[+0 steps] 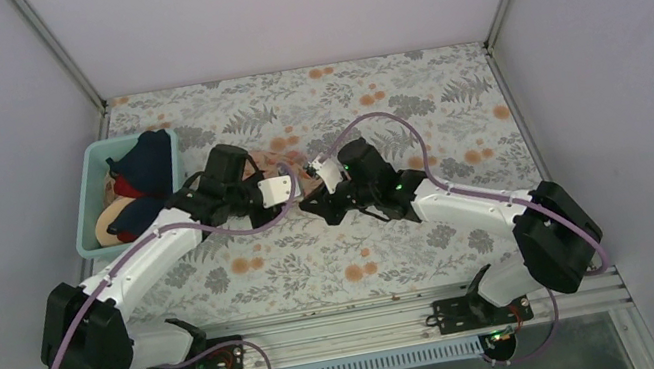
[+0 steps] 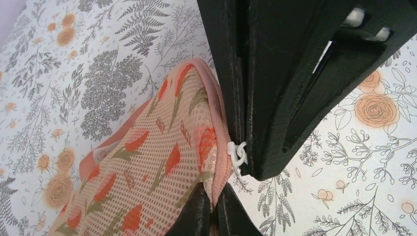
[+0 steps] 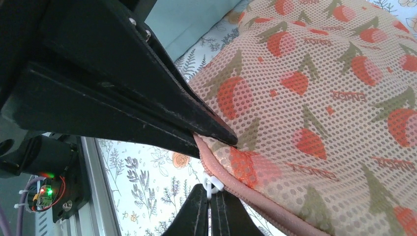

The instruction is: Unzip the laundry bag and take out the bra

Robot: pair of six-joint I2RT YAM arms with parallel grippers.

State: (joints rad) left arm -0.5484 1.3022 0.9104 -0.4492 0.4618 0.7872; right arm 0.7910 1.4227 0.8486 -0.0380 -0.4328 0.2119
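Observation:
The laundry bag (image 2: 147,157), a peach-pink mesh pouch with orange-red flowers, lies at the table's middle between both arms (image 1: 283,159) and fills the right wrist view (image 3: 319,98). My left gripper (image 2: 215,196) is shut on the bag's zippered edge. My right gripper (image 3: 210,196) is shut on the small white zipper pull (image 3: 211,184), which also shows in the left wrist view (image 2: 238,153) right beside the left jaws. The zipper looks closed along the pink seam. The mustard bra is hidden.
A teal plastic bin (image 1: 95,175) with navy-and-red and beige bras stands at the left, just behind the left arm. Its corner shows in the right wrist view (image 3: 187,24). The table's metal front rail (image 3: 98,196) is well away from the right gripper.

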